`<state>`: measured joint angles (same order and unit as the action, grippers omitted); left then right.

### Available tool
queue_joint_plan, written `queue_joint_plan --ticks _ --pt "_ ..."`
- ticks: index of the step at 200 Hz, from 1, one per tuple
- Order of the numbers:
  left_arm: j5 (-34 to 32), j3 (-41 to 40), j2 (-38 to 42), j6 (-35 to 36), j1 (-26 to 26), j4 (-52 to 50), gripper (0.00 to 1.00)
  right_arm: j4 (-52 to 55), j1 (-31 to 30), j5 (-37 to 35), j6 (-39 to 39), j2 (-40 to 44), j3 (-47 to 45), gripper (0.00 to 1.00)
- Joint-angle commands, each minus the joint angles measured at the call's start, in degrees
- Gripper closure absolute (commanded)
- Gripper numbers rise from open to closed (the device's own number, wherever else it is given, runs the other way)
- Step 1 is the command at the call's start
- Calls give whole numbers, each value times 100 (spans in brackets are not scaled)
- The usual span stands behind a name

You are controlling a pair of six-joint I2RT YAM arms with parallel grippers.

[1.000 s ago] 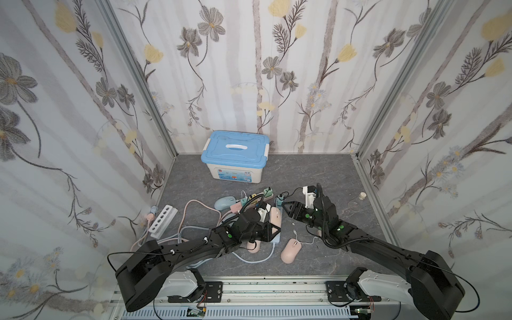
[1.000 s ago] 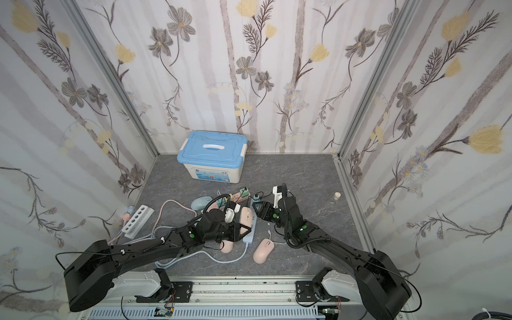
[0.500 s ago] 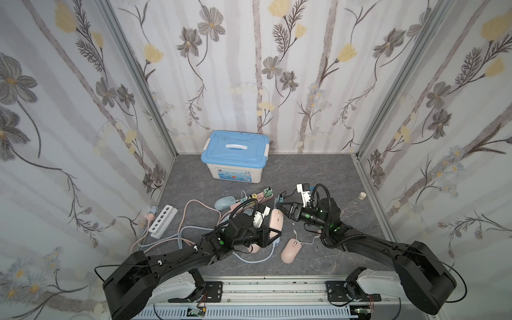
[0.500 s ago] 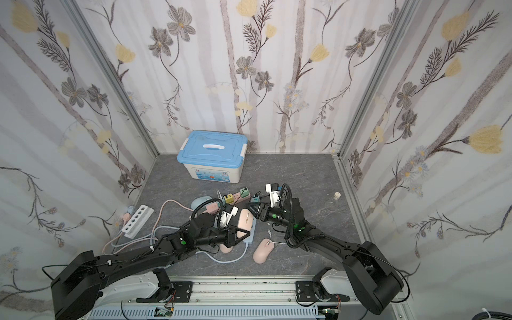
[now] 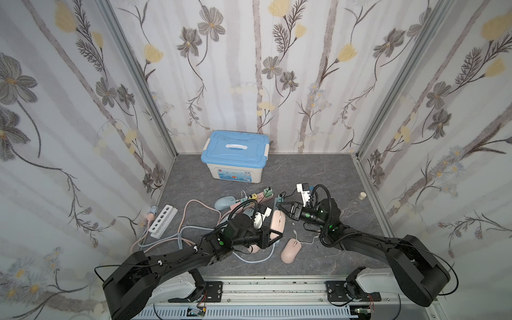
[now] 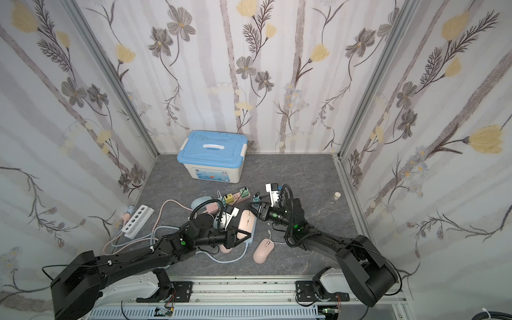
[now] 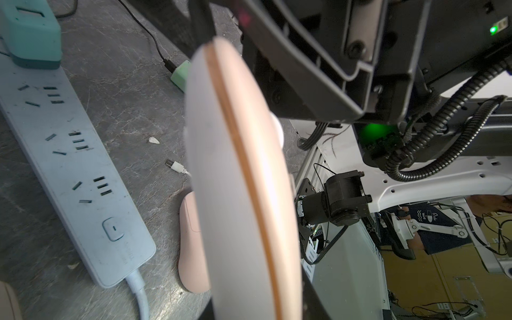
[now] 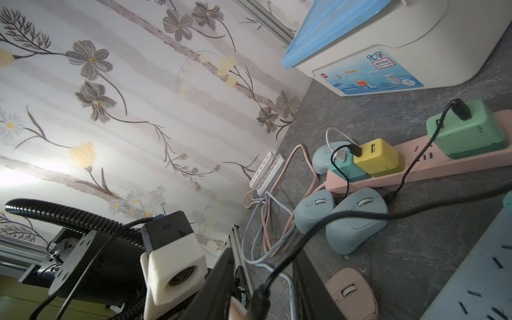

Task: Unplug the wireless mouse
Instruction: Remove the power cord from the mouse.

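A pink wireless mouse (image 5: pixel 278 221) hangs lifted above the floor, and my left gripper (image 5: pixel 273 235) is shut on its rear half. The left wrist view shows that mouse (image 7: pixel 243 180) edge-on, filling the middle. A black cable (image 8: pixel 346 214) runs to a black plug (image 8: pixel 257 302) that sits in the mouse's front tip (image 8: pixel 237 311). My right gripper (image 5: pixel 281 206) is at that front tip. Its fingers (image 8: pixel 219 282) stand either side of the plug with gaps showing, so it is open around it (image 8: pixel 264 250).
A second pink mouse (image 5: pixel 291 250) lies on the floor by a loose white cable end (image 5: pixel 295 232). Blue mice (image 8: pixel 354 221), a pink power strip (image 8: pixel 415 166) with chargers and a pale blue strip (image 7: pixel 69 166) crowd the middle, with a white strip (image 5: pixel 163 221) and tangled cords to the left. A blue-lidded box (image 5: pixel 235 156) stands behind.
My right gripper has come in to the mouse's front tip and its jaws have narrowed around the plug. The left arm has shifted slightly, still holding the mouse.
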<state>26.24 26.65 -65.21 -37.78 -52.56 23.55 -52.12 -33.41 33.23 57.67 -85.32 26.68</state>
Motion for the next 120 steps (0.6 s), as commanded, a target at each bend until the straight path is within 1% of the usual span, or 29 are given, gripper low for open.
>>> queue_joint_plan --ticks 1,13,34,76,120 --pt "140 -40 0 -47 4 316 100 -348 16 48 104 -46 74 69" --pt "187 -48 -3 -67 6 342 100 -337 42 25 105 -62 91 71" --pt "288 -61 -28 -113 -1 374 100 -314 79 42 108 -129 160 80" --pt "425 -81 -58 -203 -13 456 100 -356 183 34 223 -252 276 100" --pt "428 -161 -122 -316 -53 615 100 -693 248 188 526 -443 371 100"
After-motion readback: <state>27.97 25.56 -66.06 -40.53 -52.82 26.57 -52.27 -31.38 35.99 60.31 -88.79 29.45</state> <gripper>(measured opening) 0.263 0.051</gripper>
